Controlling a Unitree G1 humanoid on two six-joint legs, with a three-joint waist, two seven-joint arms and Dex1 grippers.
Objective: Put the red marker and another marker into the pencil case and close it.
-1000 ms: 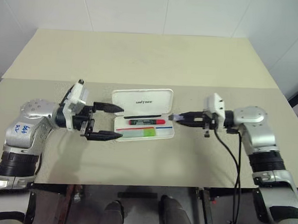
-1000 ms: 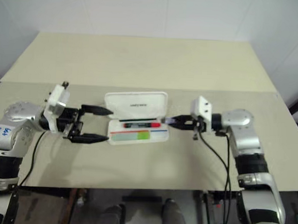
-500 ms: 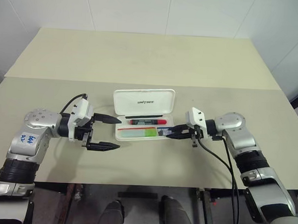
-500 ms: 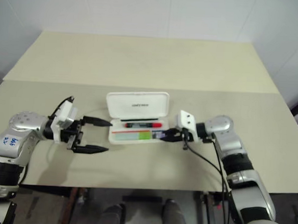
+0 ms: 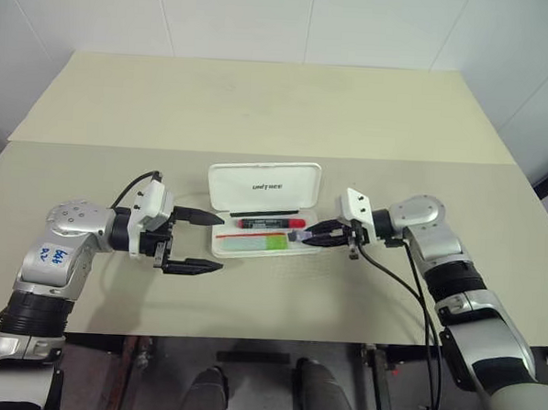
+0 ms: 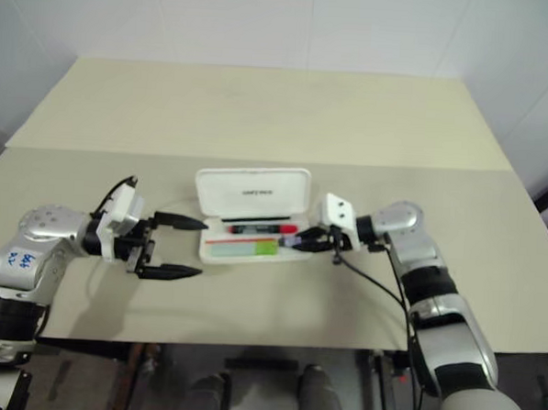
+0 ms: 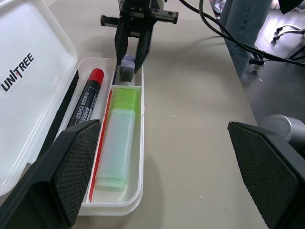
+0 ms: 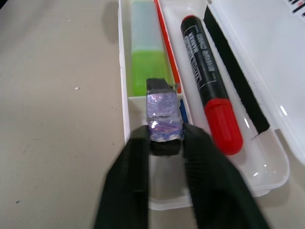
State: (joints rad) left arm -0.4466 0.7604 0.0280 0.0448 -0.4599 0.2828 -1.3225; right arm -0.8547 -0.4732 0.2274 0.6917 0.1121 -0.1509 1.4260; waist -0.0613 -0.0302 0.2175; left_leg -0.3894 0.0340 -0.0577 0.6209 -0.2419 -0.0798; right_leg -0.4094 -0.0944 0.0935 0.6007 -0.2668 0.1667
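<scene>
The pencil case [image 5: 259, 224] lies open at the centre of the table [image 5: 261, 103], its lid [image 5: 264, 186] tipped back toward twelve o'clock, lettering showing, tray toward six. Both markers are already aboard: the red marker [image 5: 268, 223] lies along the rear channel with its red cap toward three o'clock, and the mint-green marker [image 5: 254, 242] rests in the front channel, bright green end also toward three, a thin red-and-blue divider between them. Now the right gripper [image 5: 307, 237] comes in from three o'clock, angled down, tips over the small compartment at the tray's right end, and between its fingers [image 8: 128, 191] sits a small grey-purple block [image 8: 162, 119] (an eraser, perhaps; hard to say), pinched at its near end with the far end poking toward the green marker. The jaws look set only as far apart as the block is wide, so it reads as held, about to be let go, though I can't be sure. It seems aimed at that end pocket because the long channels are taken. Over at nine o'clock, the left gripper [image 5: 191, 242] hovers just beside the tray's left end, fingers spread wide and clasping nothing, probably waiting to steady the case or swing the lid. Closing is what remains.
</scene>
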